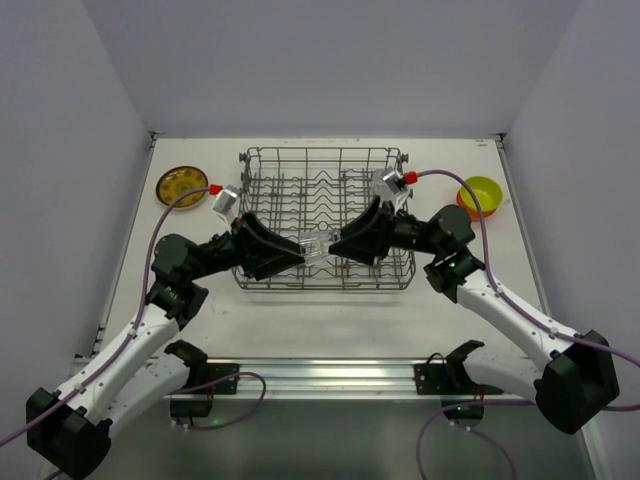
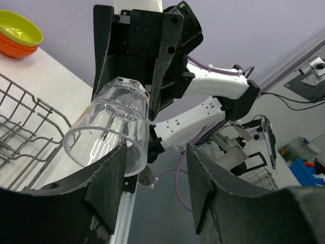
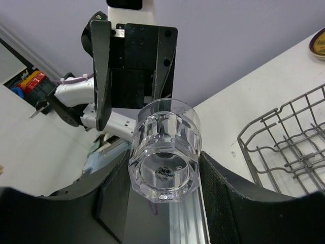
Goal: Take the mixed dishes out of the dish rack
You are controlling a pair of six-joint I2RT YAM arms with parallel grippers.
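The surface carries the dish rack at its middle, and the overhead view shows no dish left among its tines. Left of the rack, near the far corner, lies a plate with its yellow patterned face up. Right of the rack, a yellow-green bowl sits nested in an orange bowl.

Over the rack both arms meet around one clear glass. The right tool clamps the glass by its thick base. The left tool faces the glass's open rim; one finger touches or nearly touches the wall, the other stands apart, so I cannot tell that it grips.

Judged from this, the unloading is nearly finished: the glass looks like the last piece, in a handover between arms, and it has yet to be set down.

Bare surface lies to the left, right and near side of the rack. The white walls stand close behind and beside it, and the rack's tines lie under the glass, so any lowering should first move sideways past the raised rim.
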